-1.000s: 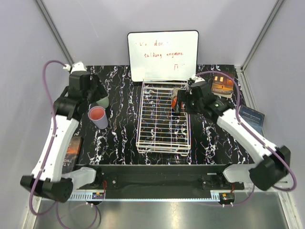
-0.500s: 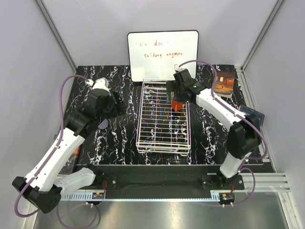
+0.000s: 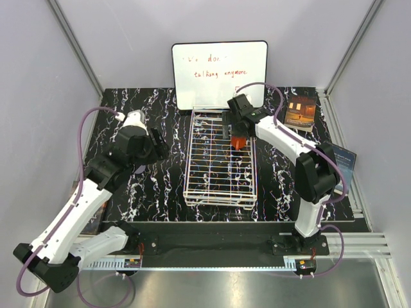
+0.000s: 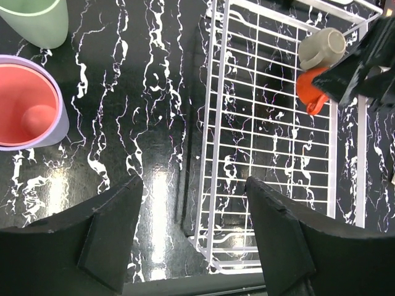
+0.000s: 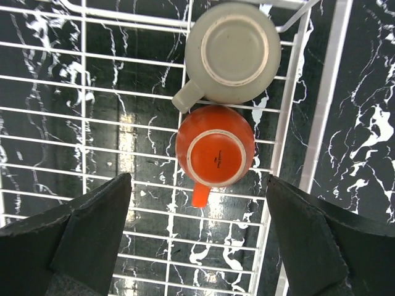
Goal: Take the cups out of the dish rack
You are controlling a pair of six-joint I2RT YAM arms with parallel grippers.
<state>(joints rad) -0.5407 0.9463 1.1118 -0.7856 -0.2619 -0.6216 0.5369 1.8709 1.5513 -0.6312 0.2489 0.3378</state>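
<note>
The white wire dish rack [image 3: 189, 168] stands mid-table. In its back right corner an orange cup [image 3: 238, 142] with a handle and a beige-grey cup [image 5: 233, 52] rest upside down, touching; the orange cup [image 5: 216, 148] lies nearer. My right gripper [image 5: 197, 237] hovers open above the orange cup and holds nothing; it also shows in the top view [image 3: 232, 130]. My left gripper [image 4: 194, 237] is open and empty over the table just left of the rack. A lavender cup [image 4: 54, 126] with a pink cup [image 4: 24, 102] nested inside and a pale green cup [image 4: 37, 18] stand on the table left of it.
A whiteboard [image 3: 219, 74] leans behind the rack. A small picture box [image 3: 300, 112] and a dark blue card [image 3: 340, 160] lie at the right of the table. The left arm hides the cups in the top view.
My left gripper has left the cups at the back left and moved right toward the rack. My right arm has folded back, bringing its gripper above the orange cup.
</note>
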